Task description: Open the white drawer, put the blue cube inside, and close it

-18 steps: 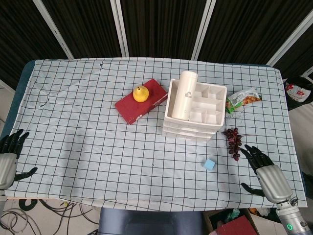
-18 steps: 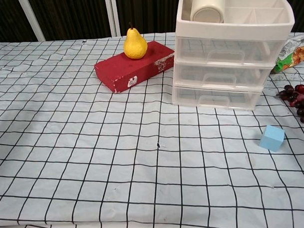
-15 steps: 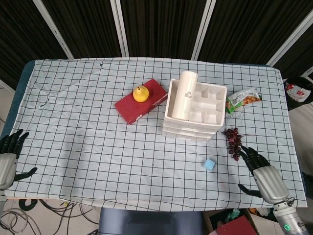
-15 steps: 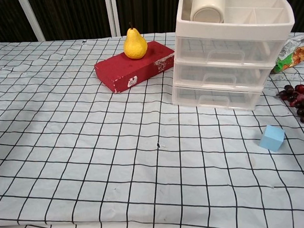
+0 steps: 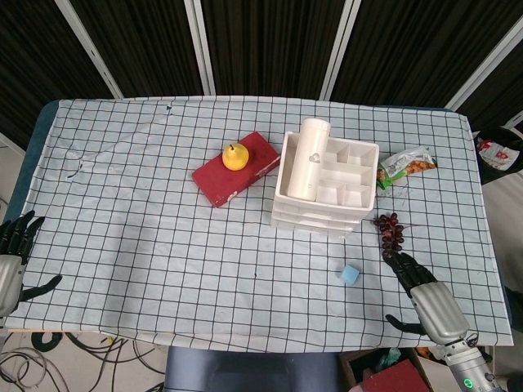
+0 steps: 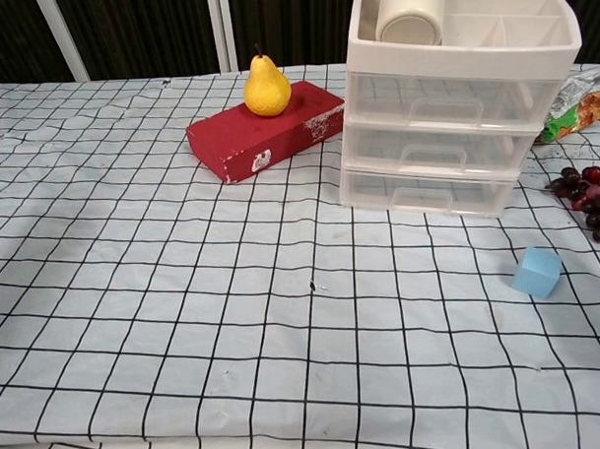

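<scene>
The white drawer unit (image 5: 327, 184) (image 6: 454, 130) stands right of the table's middle, all its drawers pushed in, with a white cylinder (image 5: 306, 158) lying in its top tray. The blue cube (image 5: 350, 274) (image 6: 537, 272) lies on the cloth in front of the unit, to its right. My right hand (image 5: 426, 294) hovers at the near right edge, right of the cube, fingers spread and empty. My left hand (image 5: 10, 261) is at the near left edge, fingers apart, holding nothing. Neither hand shows in the chest view.
A yellow pear (image 5: 235, 156) sits on a red box (image 5: 234, 168) left of the drawers. Dark grapes (image 5: 391, 231) lie between the unit and my right hand. A snack bag (image 5: 406, 165) lies at the right. A checked cloth (image 5: 163, 237) covers the table.
My right hand has slid left and toward the near edge, closer to the cube. My left hand has drawn slightly left and up. Objects have not moved.
</scene>
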You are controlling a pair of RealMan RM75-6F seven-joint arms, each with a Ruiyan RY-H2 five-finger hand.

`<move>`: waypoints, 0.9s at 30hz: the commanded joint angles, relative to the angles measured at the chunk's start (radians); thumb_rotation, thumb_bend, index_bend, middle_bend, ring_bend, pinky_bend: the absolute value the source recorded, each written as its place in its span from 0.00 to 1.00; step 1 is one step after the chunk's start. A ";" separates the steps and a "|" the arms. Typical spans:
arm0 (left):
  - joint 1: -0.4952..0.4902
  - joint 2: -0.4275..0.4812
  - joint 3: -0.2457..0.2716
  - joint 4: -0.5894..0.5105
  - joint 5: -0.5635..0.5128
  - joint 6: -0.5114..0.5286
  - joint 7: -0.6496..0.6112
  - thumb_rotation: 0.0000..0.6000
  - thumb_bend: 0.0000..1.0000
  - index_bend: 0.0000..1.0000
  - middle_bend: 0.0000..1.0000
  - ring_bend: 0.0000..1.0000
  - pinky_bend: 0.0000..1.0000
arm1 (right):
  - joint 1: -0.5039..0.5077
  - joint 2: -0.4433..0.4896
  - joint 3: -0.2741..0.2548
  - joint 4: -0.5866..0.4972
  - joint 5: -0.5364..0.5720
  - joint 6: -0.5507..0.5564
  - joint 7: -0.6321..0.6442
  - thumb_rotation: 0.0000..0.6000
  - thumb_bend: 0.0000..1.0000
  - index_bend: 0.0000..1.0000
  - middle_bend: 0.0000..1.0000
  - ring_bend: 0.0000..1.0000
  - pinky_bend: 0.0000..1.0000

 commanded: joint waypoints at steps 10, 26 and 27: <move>0.003 -0.016 -0.002 0.032 0.024 0.025 -0.039 1.00 0.02 0.00 0.00 0.00 0.00 | 0.002 -0.002 -0.006 -0.063 0.019 -0.034 0.015 1.00 0.13 0.00 0.00 0.00 0.16; -0.001 -0.011 -0.003 0.025 0.014 0.012 -0.044 1.00 0.02 0.00 0.00 0.00 0.00 | 0.129 -0.156 0.120 -0.260 0.365 -0.277 0.084 1.00 0.42 0.00 0.72 0.74 0.76; -0.001 -0.011 -0.003 0.025 0.013 0.011 -0.046 1.00 0.02 0.00 0.00 0.00 0.00 | 0.145 -0.169 0.139 -0.269 0.414 -0.296 0.087 1.00 0.43 0.00 0.73 0.75 0.76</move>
